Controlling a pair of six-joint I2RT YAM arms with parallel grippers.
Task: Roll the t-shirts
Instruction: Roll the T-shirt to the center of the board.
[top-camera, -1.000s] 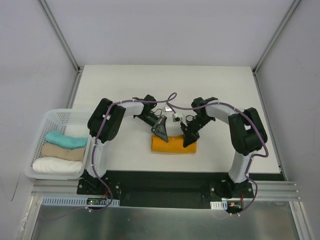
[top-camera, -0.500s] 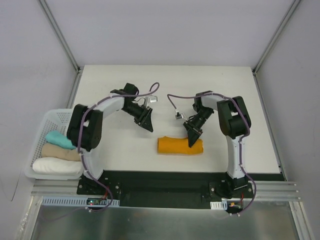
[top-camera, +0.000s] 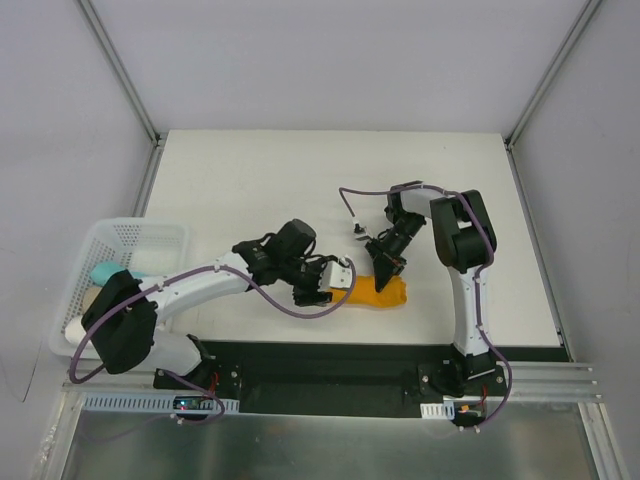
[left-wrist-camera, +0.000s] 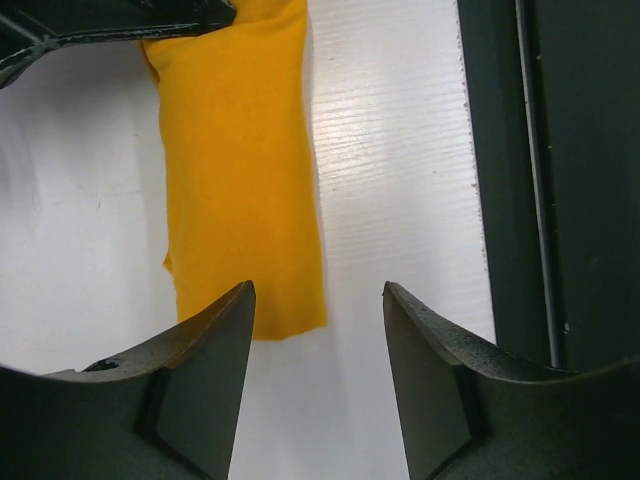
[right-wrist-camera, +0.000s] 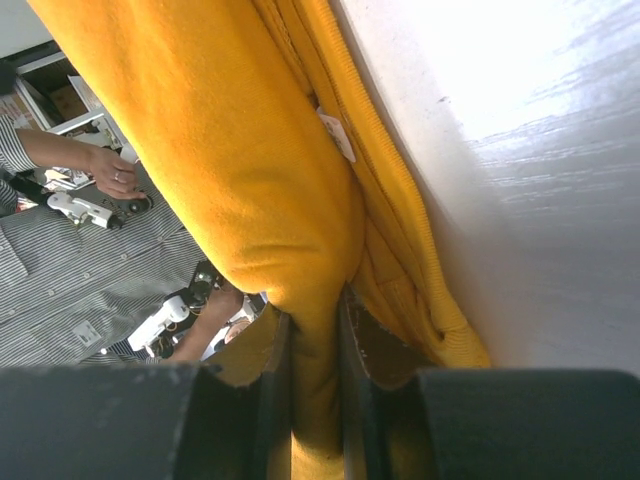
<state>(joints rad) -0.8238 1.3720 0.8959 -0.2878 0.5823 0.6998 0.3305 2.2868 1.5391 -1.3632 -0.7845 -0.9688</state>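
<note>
Mustard-orange t-shirt (top-camera: 378, 296) rolled up on table (top-camera: 250, 180) near front edge, left gripper (top-camera: 322, 290) at its left end, right gripper (top-camera: 385, 268) on its right part; from overhead, no read on either grip. Left wrist view only: jaws roughly half spread, roll's end showing in the gap, nothing gripped, contact with cloth unclear. Right wrist view only: jaws nearly closed, pinching a fold of the shirt, small white neck label (right-wrist-camera: 337, 135) tucked in a crease above.
</note>
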